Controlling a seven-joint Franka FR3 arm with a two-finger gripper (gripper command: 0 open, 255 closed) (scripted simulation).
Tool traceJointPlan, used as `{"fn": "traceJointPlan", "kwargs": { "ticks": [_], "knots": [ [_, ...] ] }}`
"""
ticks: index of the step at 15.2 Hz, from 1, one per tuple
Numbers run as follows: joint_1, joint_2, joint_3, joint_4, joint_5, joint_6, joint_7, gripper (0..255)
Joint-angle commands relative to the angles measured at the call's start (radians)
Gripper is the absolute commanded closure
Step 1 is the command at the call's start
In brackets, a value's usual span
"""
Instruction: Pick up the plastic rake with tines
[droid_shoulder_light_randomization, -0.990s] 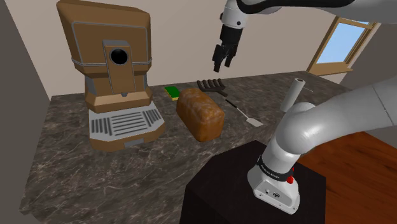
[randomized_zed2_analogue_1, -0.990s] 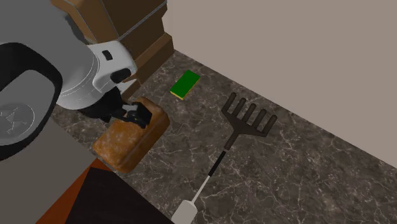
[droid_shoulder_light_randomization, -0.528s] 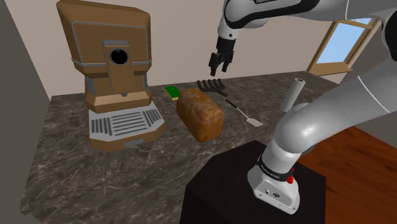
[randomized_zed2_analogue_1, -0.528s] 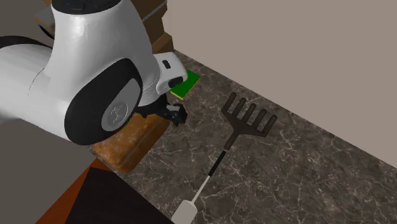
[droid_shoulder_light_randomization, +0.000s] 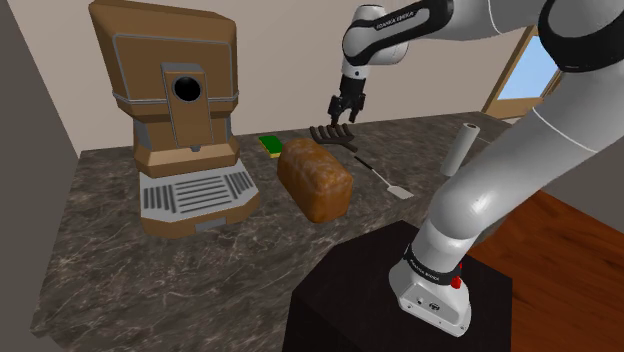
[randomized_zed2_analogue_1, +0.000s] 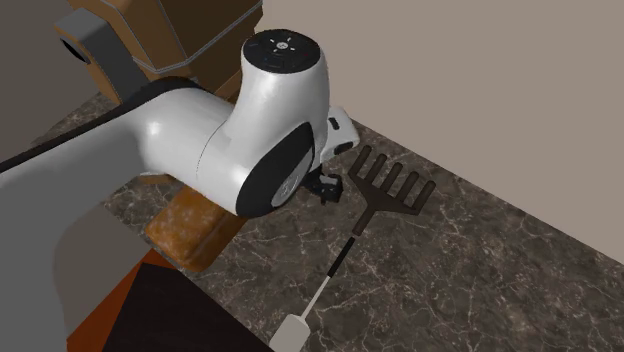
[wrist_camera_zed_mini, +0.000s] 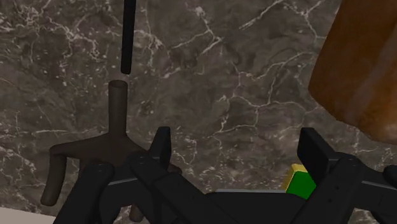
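Parted fingers (wrist_camera_zed_mini: 316, 153) beside dark rake (wrist_camera_zed_mini: 118, 121)

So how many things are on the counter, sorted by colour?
Brown: 2, the boxy brown coffee machine and the brown loaf of bread
Green: 1, the flat green and yellow sponge
Dark: 2, the dark tined rake and the spatula with a thin black handle
White: 1, the white upright roll
Total: 6
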Motion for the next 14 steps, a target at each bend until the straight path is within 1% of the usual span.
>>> {"fn": "traceJointPlan", "kwargs": {
  "ticks": [1,7,14],
  "knots": [
    [-0.013,0.064,-0.027,0.023,0.009,0.037,-0.015,0],
    [-0.051,0.259,-0.095,0.112,0.067,0.126,-0.069,0],
    [-0.117,0.497,-0.142,0.252,0.178,0.189,-0.145,0]
  ]
}}
